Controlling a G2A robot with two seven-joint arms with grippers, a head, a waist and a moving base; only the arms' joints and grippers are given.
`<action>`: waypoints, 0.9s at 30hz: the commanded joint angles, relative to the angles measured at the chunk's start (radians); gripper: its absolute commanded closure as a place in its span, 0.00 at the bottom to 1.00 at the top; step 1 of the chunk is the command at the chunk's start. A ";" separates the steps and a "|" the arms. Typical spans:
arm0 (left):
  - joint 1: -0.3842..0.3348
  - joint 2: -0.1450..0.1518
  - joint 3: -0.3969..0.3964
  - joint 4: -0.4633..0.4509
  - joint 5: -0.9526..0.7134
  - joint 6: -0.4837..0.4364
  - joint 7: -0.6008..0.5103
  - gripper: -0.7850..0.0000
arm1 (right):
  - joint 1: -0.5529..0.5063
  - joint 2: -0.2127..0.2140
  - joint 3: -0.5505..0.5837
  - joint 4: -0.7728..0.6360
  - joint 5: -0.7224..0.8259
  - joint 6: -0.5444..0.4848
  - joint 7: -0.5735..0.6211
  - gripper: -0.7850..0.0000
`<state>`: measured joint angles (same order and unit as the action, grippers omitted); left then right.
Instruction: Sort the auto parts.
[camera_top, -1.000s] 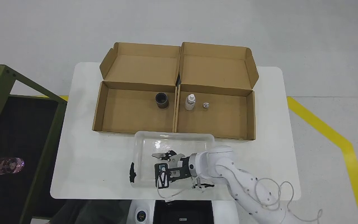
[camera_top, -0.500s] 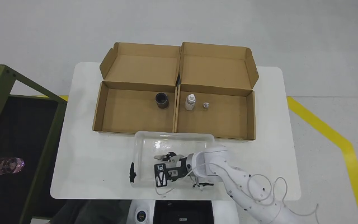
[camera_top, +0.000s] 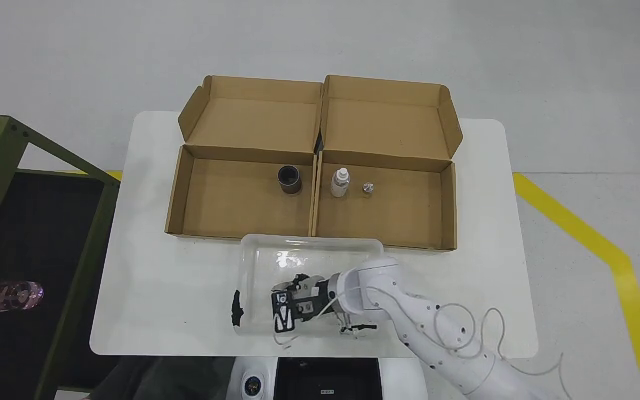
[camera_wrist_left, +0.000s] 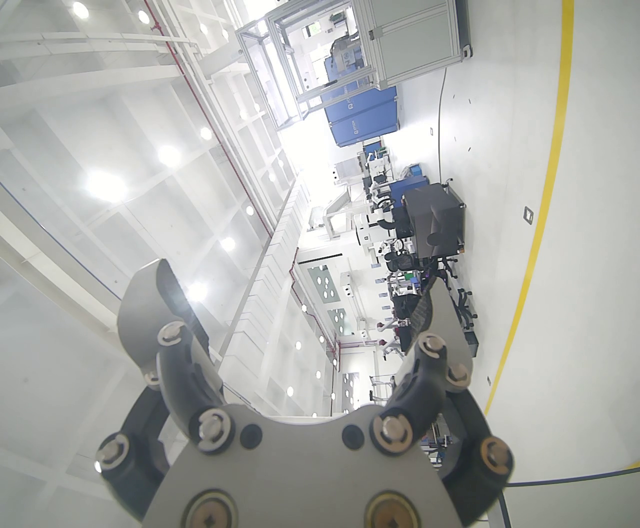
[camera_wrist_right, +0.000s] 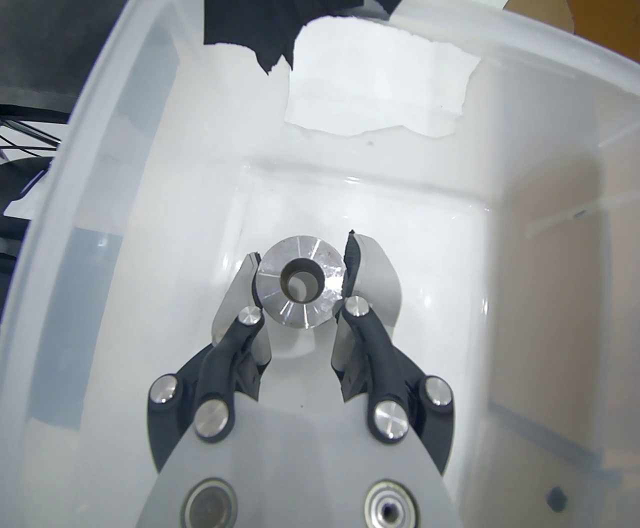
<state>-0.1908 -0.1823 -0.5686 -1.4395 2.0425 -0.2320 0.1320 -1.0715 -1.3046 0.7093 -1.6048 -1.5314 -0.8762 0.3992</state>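
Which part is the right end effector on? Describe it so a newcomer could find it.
Start at the clear plastic bin at the robot-side edge of the table, in front of the two cardboard boxes. Inside, the right end effector is closing on a metal ring. It is bright silver with a central hole and radial lines, unlike the dark cylinder in one box.

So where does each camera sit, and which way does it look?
Top view: above the arms, looking down on the table, cardboard boxes and clear bin; right arm shows.
Left wrist view: on the left wrist, aimed across the room; left gripper, jaws open, empty.
Right wrist view: on the right wrist, looking into the clear bin; right gripper, jaws closing on a metal ring.
Shared: top and right wrist views show the clear bin and right gripper.
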 joint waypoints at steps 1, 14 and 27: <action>0.000 0.000 0.000 0.000 0.000 0.000 0.000 0.00 | 0.004 -0.001 -0.002 0.000 0.005 0.001 -0.004 1.00; 0.000 0.000 0.000 0.000 0.000 0.000 0.000 0.00 | -0.001 0.011 0.050 -0.099 0.072 -0.004 -0.094 1.00; 0.000 0.000 0.000 0.000 0.000 0.000 0.000 0.00 | -0.032 0.037 0.151 -0.209 0.112 -0.003 -0.194 1.00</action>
<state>-0.1908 -0.1823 -0.5686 -1.4395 2.0425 -0.2320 0.1320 -1.1023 -1.2692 0.8527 -1.8084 -1.4216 -0.8804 0.2101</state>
